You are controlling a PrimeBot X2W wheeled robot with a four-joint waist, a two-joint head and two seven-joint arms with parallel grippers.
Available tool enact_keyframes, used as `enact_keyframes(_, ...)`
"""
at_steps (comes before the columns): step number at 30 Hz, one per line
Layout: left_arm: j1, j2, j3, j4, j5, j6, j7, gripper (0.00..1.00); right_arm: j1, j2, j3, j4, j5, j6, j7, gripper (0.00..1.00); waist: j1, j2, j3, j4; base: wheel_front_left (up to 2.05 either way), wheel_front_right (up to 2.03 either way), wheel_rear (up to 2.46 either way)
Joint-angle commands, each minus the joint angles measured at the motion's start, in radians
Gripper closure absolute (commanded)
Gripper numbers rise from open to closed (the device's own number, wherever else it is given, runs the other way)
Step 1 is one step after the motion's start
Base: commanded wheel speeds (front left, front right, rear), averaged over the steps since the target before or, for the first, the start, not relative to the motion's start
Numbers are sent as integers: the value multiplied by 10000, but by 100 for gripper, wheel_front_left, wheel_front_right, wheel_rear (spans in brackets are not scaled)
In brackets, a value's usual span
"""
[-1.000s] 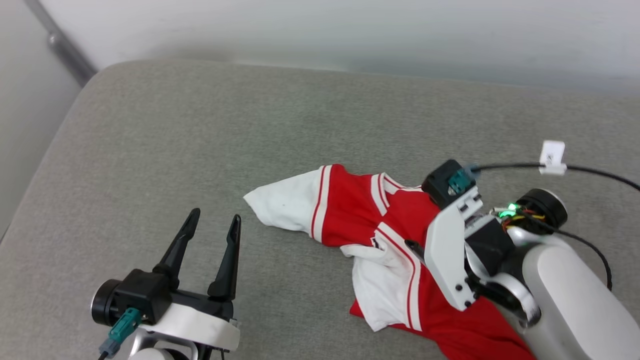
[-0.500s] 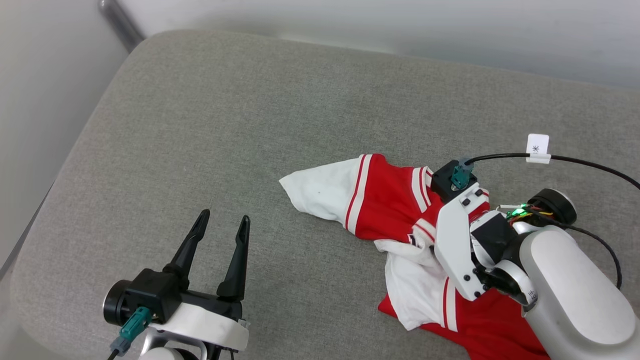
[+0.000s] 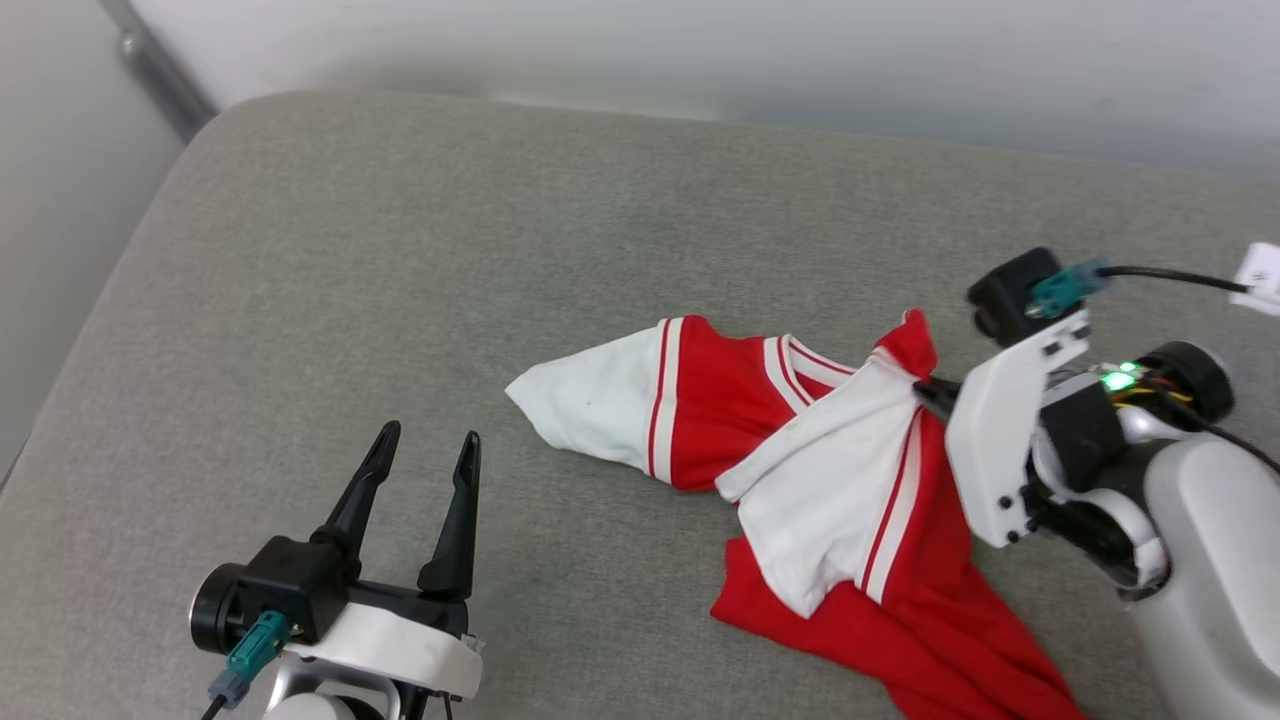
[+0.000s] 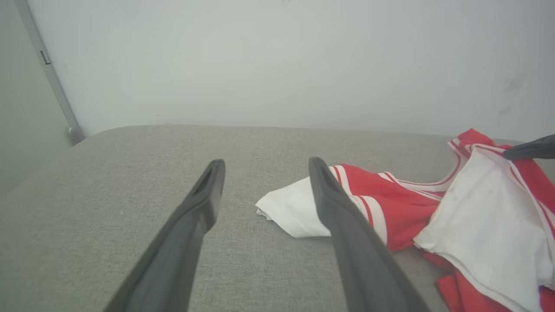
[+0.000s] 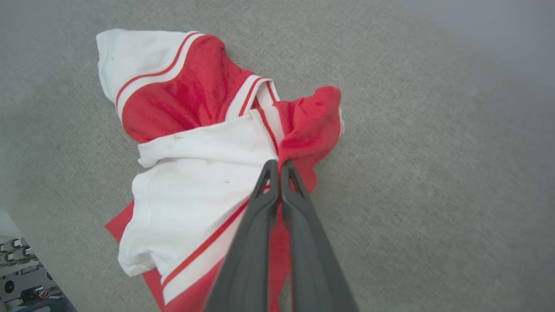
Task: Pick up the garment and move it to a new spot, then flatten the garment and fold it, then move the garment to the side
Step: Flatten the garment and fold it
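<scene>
Two grippers work over a grey cushion [image 3: 400, 250]. Head view: the garment [image 3: 800, 470] lies crumpled right of centre, one white sleeve pointing left. The left gripper [image 3: 430, 436] stands at the lower left, fingers spread and holding nothing, apart from the cloth. The right gripper [image 3: 924, 387] meets a raised red peak of the fabric. Left wrist view: both fingers are apart, with the garment beyond the right one. Right wrist view: the fingers are pressed together, pinching the fabric where white sleeve meets red body.

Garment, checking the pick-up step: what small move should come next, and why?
Probably raise the right claw: it is shut on a fold of the garment, most of which lies crumpled on the grey cushion. The open left claw sits apart.
</scene>
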Motion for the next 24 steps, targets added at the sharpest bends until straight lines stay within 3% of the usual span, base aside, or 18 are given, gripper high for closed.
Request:
enact_keyframes(1,-66,14,11,3,35,-14,-25,0,114,-72,-167,-97,57,-7,-105,100,0,0,-139,-233,0,0,0)
enact_keyframes(11,-33,144,2,45,34,-26,-25,0,892,-634,-2346,49,455,-5,-984,100,0,0,-197,-915,0,0,0)
enact_keyframes(18,-254,264,-161,156,-27,-29,-25,0,1529,-1354,-3600,1669,93,-7,-1445,100,0,0,149,-1100,0,0,0)
enact_keyframes(19,-276,274,-192,174,-24,-29,-25,0,1586,-1507,-3713,1986,-109,-7,-1593,59,0,0,203,-1108,0,0,0)
enact_keyframes(20,-316,280,-205,210,-24,-29,-25,0,1628,-1592,-3854,2301,-337,-7,-1750,0,0,0,242,-1116,0,0,0)
enact_keyframes(24,-443,284,-227,326,-4,-28,-25,0,1716,-1482,-4061,3253,-1008,-7,-2474,0,0,0,288,-1221,0,0,0)
